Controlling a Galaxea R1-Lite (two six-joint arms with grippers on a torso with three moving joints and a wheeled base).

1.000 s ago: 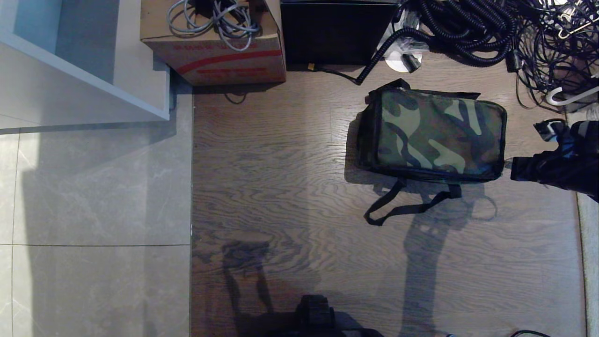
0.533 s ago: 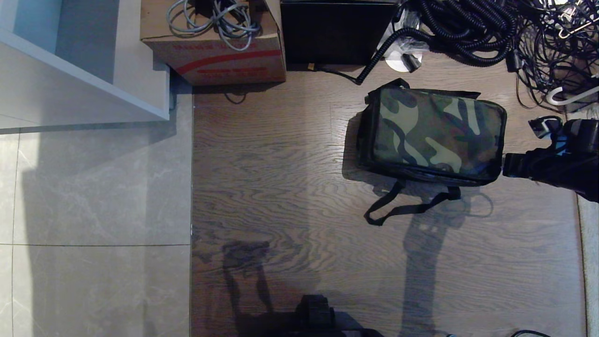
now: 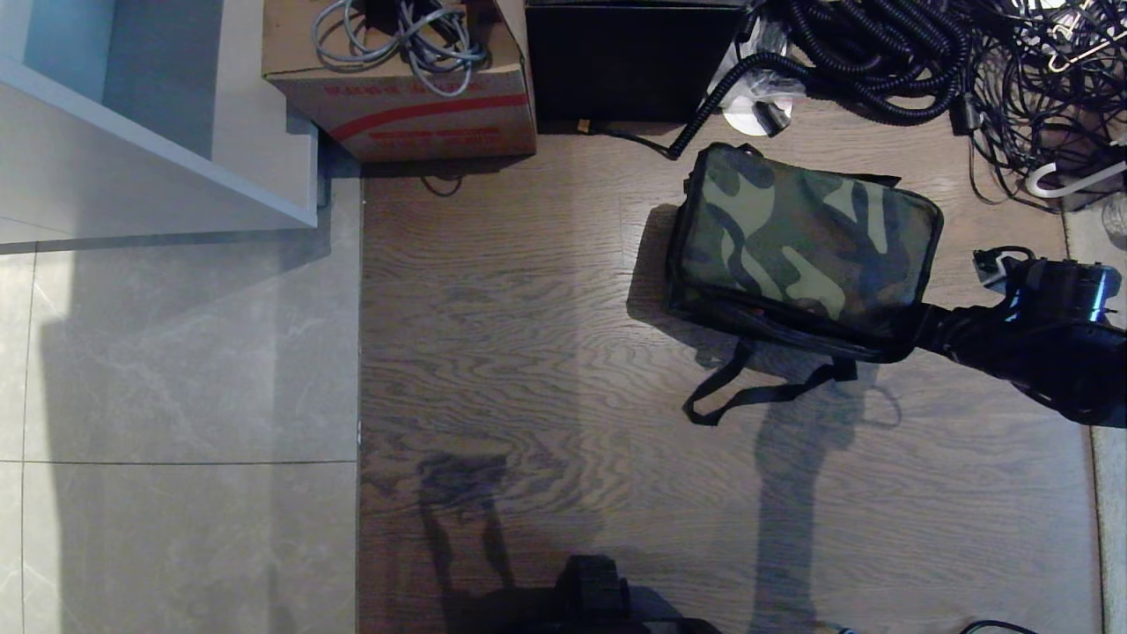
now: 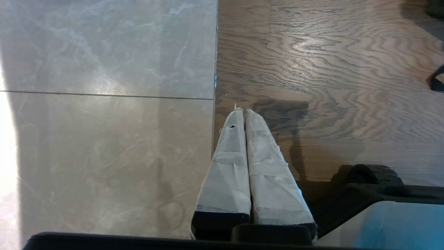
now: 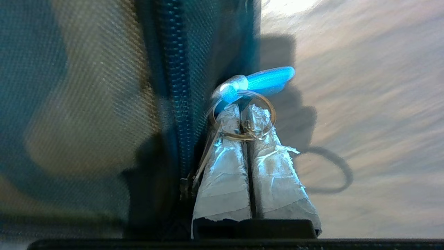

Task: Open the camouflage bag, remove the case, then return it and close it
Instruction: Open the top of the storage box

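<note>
1. Since a second ago the right gripper (image 3: 924, 328) has pushed in from the right edge to the near right corner of the camouflage bag (image 3: 806, 238). The bag has tipped and turned clockwise, shifting a little left in the head view, with its near side lifted.
2. Nearest the robot: the left gripper (image 4: 242, 113) is parked low over the seam between tile floor (image 3: 176, 396) and wood floor (image 3: 511, 370), its taped fingers pressed together on nothing.
3. The shoulder strap (image 3: 757, 392) lies loose on the wood floor just in front of the bag.
4. In the right wrist view the fingers (image 5: 225, 163) are pressed together, tips poking through the metal ring (image 5: 242, 118) of the pale zipper pull (image 5: 263, 81), next to the zipper track (image 5: 175, 86). It looks hooked as much as pinched.
5. The bag sits on the wood floor right of centre, lid still zipped; the case is not visible, presumably inside.
6. Risk: nothing holds the bag, so pulling may drag or flip it rather than run the slider.
7. Risk: the ring could slip off the tips if the pull angle changes.
8. Risk: the strap could snag the arm.
9. Further off: red-striped cardboard box (image 3: 414, 97), black box (image 3: 625, 62) and cable pile (image 3: 933, 53); a shoved bag could run into the cables.
</note>
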